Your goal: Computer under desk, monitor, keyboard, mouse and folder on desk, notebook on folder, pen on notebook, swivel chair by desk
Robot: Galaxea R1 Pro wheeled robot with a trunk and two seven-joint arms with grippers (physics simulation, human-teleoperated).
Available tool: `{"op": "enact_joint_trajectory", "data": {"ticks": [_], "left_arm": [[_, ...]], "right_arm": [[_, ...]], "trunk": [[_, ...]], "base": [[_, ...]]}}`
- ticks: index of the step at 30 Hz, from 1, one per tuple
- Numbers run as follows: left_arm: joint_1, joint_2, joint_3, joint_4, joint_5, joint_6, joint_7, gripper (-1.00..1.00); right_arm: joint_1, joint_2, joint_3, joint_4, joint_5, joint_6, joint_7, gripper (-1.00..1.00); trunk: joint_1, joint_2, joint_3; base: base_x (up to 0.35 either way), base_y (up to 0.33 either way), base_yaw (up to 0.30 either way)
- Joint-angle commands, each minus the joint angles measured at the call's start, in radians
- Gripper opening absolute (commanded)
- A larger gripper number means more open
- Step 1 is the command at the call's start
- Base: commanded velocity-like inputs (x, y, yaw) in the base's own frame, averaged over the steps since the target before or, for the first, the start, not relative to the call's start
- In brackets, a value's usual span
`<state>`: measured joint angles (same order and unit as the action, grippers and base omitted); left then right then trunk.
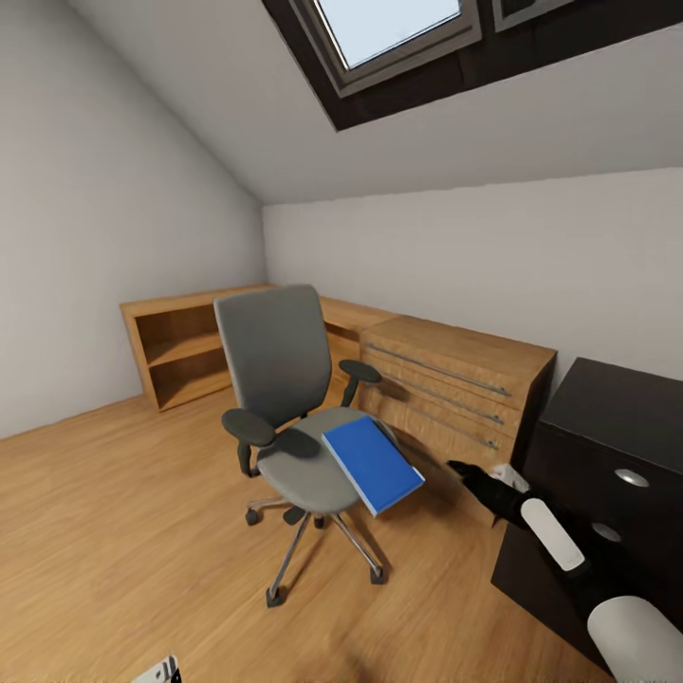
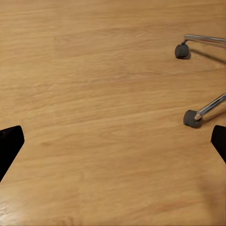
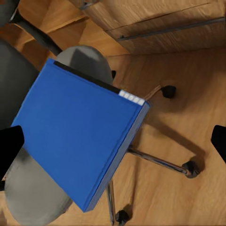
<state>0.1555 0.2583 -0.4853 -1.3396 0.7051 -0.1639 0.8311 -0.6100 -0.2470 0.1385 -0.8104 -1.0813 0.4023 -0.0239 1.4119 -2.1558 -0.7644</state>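
A grey padded swivel chair (image 1: 285, 398) with black armrests and a chrome five-star base on casters stands on the light wooden floor (image 1: 114, 531) in the middle of an attic bedroom. A flat bright blue rectangular folder (image 1: 372, 463) lies on the front of its seat, with one corner jutting past the seat's edge toward the robot's right arm. In the right wrist view the blue folder (image 3: 80, 136) covers much of the grey seat (image 3: 33, 197), its dark spine on the side facing a light wood cabinet with long metal drawer handles (image 3: 160, 23), and the chrome legs and casters show beneath it.

The right hand (image 1: 471, 471) reaches out just beside the folder's near corner without touching it. Its black fingers (image 3: 9, 146) sit at opposite edges of the wrist picture, spread wide apart, with nothing between them.

The left hand's fingers (image 2: 10, 143) likewise stand wide apart over bare floor, near two of the chair's casters (image 2: 192, 118).

Behind the chair, the wood drawer cabinet (image 1: 455, 389) and a low open wooden shelf unit (image 1: 185, 351) line the white walls. At the right edge of the head view stands the glossy black counter with dark drawers and round silver knobs (image 1: 607, 417). A skylight (image 1: 389, 28) sits in the sloped ceiling.
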Motion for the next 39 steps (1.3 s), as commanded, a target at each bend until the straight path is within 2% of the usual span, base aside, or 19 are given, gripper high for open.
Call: {"op": "enact_joint_trajectory", "data": {"ticks": [1, 4, 9, 12, 13, 14, 17, 18, 20, 21, 22, 24, 26, 27, 28, 33, 39], "left_arm": [[-0.001, 0.001, -0.003, -0.001, 0.011, -0.009, 0.002, 1.00], [-0.001, 0.000, -0.003, 0.000, 0.012, -0.007, 0.001, 1.00], [-0.001, -0.012, -0.002, 0.002, 0.014, 0.006, -0.001, 1.00], [0.000, -0.029, 0.000, 0.002, 0.016, 0.058, -0.001, 1.00], [0.000, -0.037, 0.000, 0.002, 0.017, 0.115, -0.003, 1.00], [-0.001, -0.043, 0.004, -0.006, 0.017, 0.206, -0.010, 1.00], [-0.028, -0.060, 0.015, -0.040, 0.017, 0.318, -0.031, 1.00], [-0.066, -0.088, 0.020, -0.058, 0.016, 0.389, -0.039, 1.00], [-0.112, -0.102, 0.030, -0.064, 0.017, 0.440, -0.041, 1.00], [-0.138, -0.108, 0.048, -0.065, 0.019, 0.469, -0.041, 1.00], [-0.224, -0.141, 0.127, -0.067, 0.055, 0.573, -0.041, 1.00], [-0.266, -0.151, 0.164, -0.068, 0.089, 0.599, -0.043, 1.00], [-0.302, -0.152, 0.200, -0.073, 0.155, 0.614, -0.057, 1.00], [-0.306, -0.152, 0.206, -0.090, 0.167, 0.616, -0.060, 1.00], [-0.313, -0.144, 0.211, -0.146, 0.184, 0.619, -0.065, 1.00], [-0.315, -0.108, 0.184, -0.145, 0.178, 0.616, -0.066, 1.00], [-0.315, -0.102, 0.175, -0.143, 0.177, 0.615, -0.068, 1.00]], "right_arm": [[-0.001, -0.001, -0.005, 0.000, -0.006, 0.002, 0.000, 1.00], [-0.001, -0.001, -0.026, 0.001, -0.006, 0.022, 0.005, 1.00], [-0.001, -0.001, -0.035, 0.002, -0.006, 0.046, 0.007, 1.00], [-0.001, 0.001, -0.037, 0.005, -0.006, 0.049, 0.006, 1.00], [-0.001, 0.001, -0.038, 0.016, -0.007, 0.050, 0.006, 1.00], [-0.001, 0.001, -0.045, 0.033, -0.029, 0.050, 0.006, 1.00], [-0.001, 0.003, -0.051, 0.059, -0.091, 0.048, 0.005, 1.00], [-0.001, 0.004, -0.052, 0.073, -0.112, 0.015, 0.006, 1.00], [-0.001, 0.006, -0.053, 0.078, -0.120, -0.056, 0.006, 1.00], [-0.001, 0.009, -0.054, 0.083, -0.124, -0.095, 0.006, 1.00], [-0.001, 0.019, -0.051, 0.153, -0.162, -0.174, 0.020, 1.00], [-0.001, 0.022, -0.049, 0.174, -0.174, -0.187, 0.053, 1.00], [-0.001, 0.023, -0.046, 0.194, -0.178, -0.191, 0.149, 1.00], [-0.001, 0.024, -0.046, 0.205, -0.179, -0.192, 0.175, 1.00], [-0.001, 0.024, -0.043, 0.238, -0.180, -0.190, 0.264, 1.00], [-0.001, 0.024, -0.046, 0.249, -0.182, -0.142, 0.379, 1.00], [-0.001, 0.023, -0.047, 0.261, -0.183, -0.126, 0.429, 1.00]], "trunk": [[0.004, -0.008, -0.004], [0.015, -0.029, -0.013], [0.035, -0.064, -0.029], [0.046, -0.085, -0.039], [0.050, -0.092, -0.042], [0.054, -0.099, -0.045], [0.065, -0.120, -0.054], [0.069, -0.127, -0.057], [0.077, -0.141, -0.064], [0.081, -0.148, -0.067], [0.084, -0.155, -0.070], [0.092, -0.169, -0.076], [0.100, -0.183, -0.082], [0.104, -0.190, -0.086], [0.107, -0.197, -0.089], [0.127, -0.232, -0.104], [0.150, -0.274, -0.123]], "base": [[0.000, 0.000, 0.000], [0.000, 0.000, 0.000], [0.000, 0.000, 0.000], [0.000, 0.000, 0.000], [0.000, 0.000, 0.000], [0.000, 0.000, 0.000], [0.000, 0.000, 0.000], [0.000, 0.000, 0.000], [0.000, 0.000, 0.000], [0.000, 0.000, 0.000], [0.000, 0.000, 0.000], [0.000, 0.000, 0.000], [0.000, 0.000, 0.000], [0.000, 0.000, 0.000], [0.000, 0.000, 0.000], [0.000, 0.000, 0.000], [0.000, 0.000, 0.000]]}}
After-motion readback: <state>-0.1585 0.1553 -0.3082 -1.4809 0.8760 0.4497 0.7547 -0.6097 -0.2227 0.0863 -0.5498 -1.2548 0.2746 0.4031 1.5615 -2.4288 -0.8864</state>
